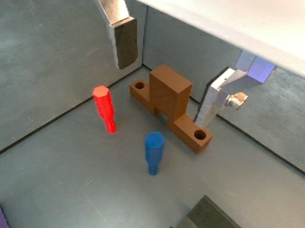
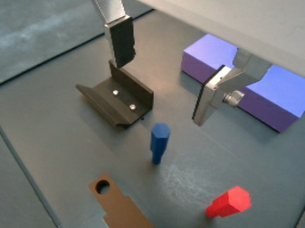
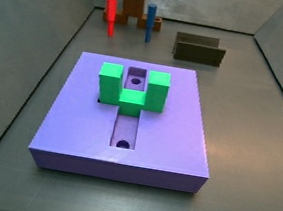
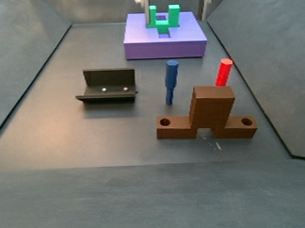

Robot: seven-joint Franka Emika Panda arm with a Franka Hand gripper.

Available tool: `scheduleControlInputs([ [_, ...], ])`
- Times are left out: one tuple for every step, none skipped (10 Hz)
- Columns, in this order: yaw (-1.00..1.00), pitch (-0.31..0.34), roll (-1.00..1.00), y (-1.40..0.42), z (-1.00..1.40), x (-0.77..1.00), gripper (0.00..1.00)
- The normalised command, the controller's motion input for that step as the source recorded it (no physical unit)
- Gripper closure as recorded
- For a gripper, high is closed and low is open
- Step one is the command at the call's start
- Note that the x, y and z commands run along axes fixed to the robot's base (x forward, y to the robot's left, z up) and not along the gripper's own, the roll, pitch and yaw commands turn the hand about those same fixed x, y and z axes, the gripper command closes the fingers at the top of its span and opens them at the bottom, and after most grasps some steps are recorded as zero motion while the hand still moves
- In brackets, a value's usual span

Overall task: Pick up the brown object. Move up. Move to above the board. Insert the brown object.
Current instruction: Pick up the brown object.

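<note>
The brown object [image 1: 168, 101] is a reddish-brown piece with a flat base, a hole at each end and a raised middle block. It stands on the grey floor and also shows in both side views [image 4: 208, 116] [image 3: 132, 3]. In a wrist view only one holed end [image 2: 117, 203] shows. My gripper [image 1: 169, 71] is open and empty, well above the floor, its fingers [image 1: 123, 43] apart from the piece. It also shows in a wrist view [image 2: 167, 69]. The lavender board [image 3: 170, 132] [image 4: 190, 41] bears a green U-shaped block [image 3: 132, 87].
A red peg [image 1: 105, 109] [image 4: 224, 72] and a blue peg [image 1: 154, 151] [image 4: 172, 82] stand upright near the brown object. The dark fixture [image 2: 117, 96] [image 4: 106, 85] stands on the floor beside them. Grey walls enclose the floor.
</note>
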Motion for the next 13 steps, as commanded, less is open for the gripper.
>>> scheduleControlInputs([
  [0.00, -0.010, 0.03, -0.07, 0.00, -0.02, 0.00],
  [0.00, 0.000, 0.02, -0.03, 0.00, 0.00, 0.00],
  [0.00, 0.000, -0.03, 0.02, 0.00, 0.05, 0.00],
  [-0.18, 0.000, 0.07, 0.61, -0.42, -0.14, 0.00],
  [-0.18, 0.000, 0.00, 0.78, -0.60, -0.33, 0.00],
  [-0.04, 0.006, 0.00, 0.91, -0.41, -0.33, 0.00],
  [0.00, 0.039, -0.10, 0.92, -0.09, -0.24, 0.00],
  [0.00, 0.057, -0.14, 0.85, 0.00, -0.20, 0.00],
  [0.00, 0.064, -0.03, 0.57, 0.00, -0.15, 0.00],
  [-0.02, 0.019, 0.00, 0.38, -0.03, -0.25, 0.00],
  [-0.04, 0.000, 0.00, 0.11, -0.39, -0.18, 0.00],
  [-0.04, 0.000, 0.00, -0.03, -0.77, -0.09, 0.00],
  [-0.06, 0.000, -0.02, -0.20, -0.89, -0.06, 0.00],
])
